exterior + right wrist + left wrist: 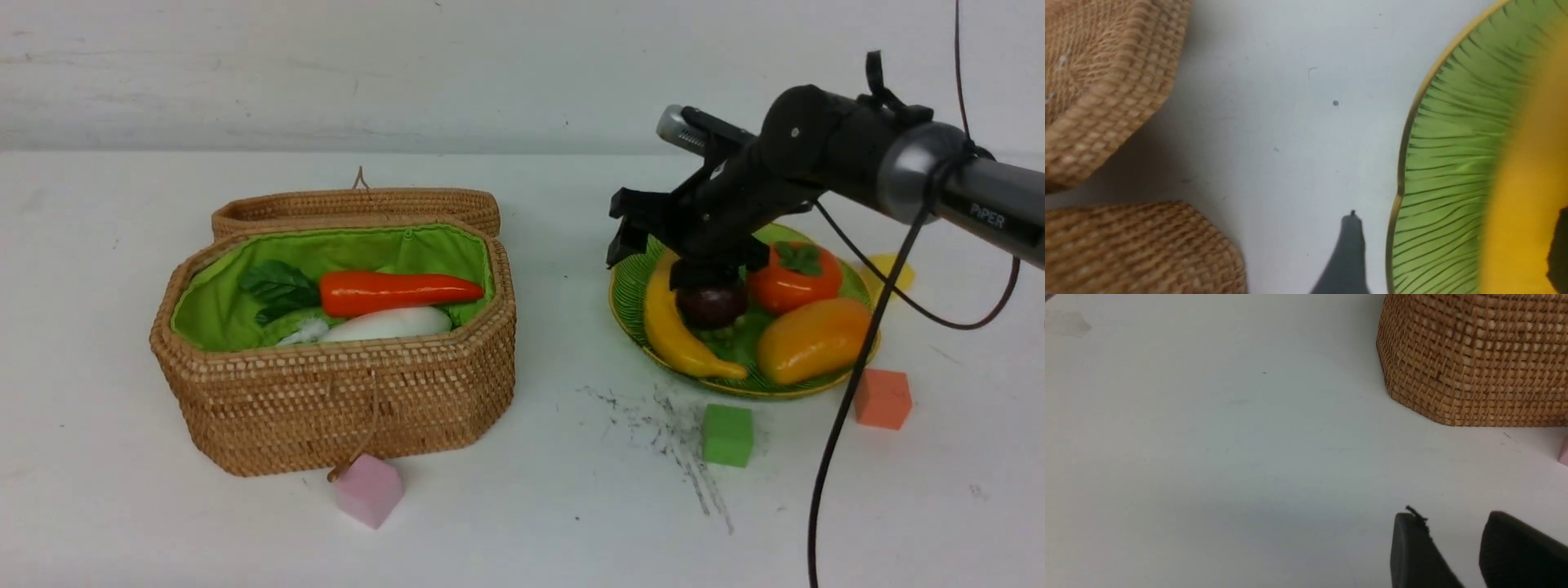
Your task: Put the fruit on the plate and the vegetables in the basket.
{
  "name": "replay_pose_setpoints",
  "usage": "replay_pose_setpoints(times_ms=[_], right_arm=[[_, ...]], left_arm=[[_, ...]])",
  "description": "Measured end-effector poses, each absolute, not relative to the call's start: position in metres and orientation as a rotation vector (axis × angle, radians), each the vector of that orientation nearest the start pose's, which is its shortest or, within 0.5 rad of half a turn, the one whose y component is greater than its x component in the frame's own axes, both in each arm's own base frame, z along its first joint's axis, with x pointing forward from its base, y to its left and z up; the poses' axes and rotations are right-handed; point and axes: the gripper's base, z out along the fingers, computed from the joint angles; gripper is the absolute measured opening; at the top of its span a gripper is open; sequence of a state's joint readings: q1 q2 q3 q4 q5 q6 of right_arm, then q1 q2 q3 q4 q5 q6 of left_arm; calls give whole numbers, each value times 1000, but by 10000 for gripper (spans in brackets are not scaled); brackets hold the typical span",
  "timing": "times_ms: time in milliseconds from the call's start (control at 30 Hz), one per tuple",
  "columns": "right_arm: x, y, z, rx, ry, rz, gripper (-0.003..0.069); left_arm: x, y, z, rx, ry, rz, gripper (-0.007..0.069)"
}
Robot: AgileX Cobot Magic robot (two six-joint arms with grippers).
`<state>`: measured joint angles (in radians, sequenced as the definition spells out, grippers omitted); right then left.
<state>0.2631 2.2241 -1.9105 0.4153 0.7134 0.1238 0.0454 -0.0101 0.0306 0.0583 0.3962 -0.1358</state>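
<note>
On the plate side, front view: the right gripper (712, 282) is seen hanging over the banana beside the small dark purple mangosteen (712, 304), which rests on the wide green ribbed plate with a gold rim (630, 287).
Fruit placement: the long yellow banana (678, 331), the round orange persimmon with a green leaf cap (796, 278) and the yellow-orange oval mango (812, 339) are all seen lying on the plate beside the mangosteen.
Vegetable placement: the long red-orange carrot-like piece with dark leaves (396, 292) and the white radish (388, 324) are seen inside the tan woven rattan basket with lime-green lining (343, 400); no eggplant can be made out.
Clutter: pink (369, 490), green (727, 434) and orange (882, 398) foam cubes are left on the white table (522, 506).
Left wrist view: the left gripper (1457, 551) is held low beside the basket wall (1474, 359), its jaws a little apart with nothing between them.
Right wrist view: one dark finger (1345, 253) is seen over the table and the other at the frame edge over the blurred banana, so the jaws are judged spread wide and off the fruit.
Step in hand: release of the banana onto the plate is judged under way.
Next move: a straight lift clear of the plate is called for, so that no fruit is nudged.
</note>
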Motion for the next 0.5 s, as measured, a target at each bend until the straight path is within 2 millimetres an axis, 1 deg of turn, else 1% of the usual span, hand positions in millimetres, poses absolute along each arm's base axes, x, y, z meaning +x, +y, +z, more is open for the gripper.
replay_pose_setpoints(times_ms=[33, 133, 200, 233, 300, 333, 367, 400, 467, 500], right_arm=[[482, 155, 221, 105, 2528, 624, 628], [470, 152, 259, -105, 2471, 575, 624], [455, 149, 292, -259, 2429, 536, 598], [448, 148, 303, -320, 2422, 519, 588], [423, 141, 343, -444, 2388, 470, 547], [405, 135, 368, -486, 2362, 437, 518], [396, 132, 380, -504, 2354, 419, 502], [372, 123, 408, -531, 2335, 376, 459], [342, 112, 432, -535, 2327, 333, 396], [324, 106, 443, -518, 2326, 315, 356]], left_arm=[[52, 4, 168, -136, 1895, -4, 239], [52, 4, 168, -136, 1895, -4, 239], [52, 4, 168, -136, 1895, -4, 239], [52, 4, 168, -136, 1895, -4, 239], [52, 4, 168, -136, 1895, -4, 239], [52, 4, 168, -136, 1895, -4, 239], [52, 4, 168, -136, 1895, -4, 239], [52, 4, 168, -136, 1895, -4, 239], [52, 4, 168, -136, 1895, -4, 239], [52, 4, 168, -136, 1895, -4, 239]])
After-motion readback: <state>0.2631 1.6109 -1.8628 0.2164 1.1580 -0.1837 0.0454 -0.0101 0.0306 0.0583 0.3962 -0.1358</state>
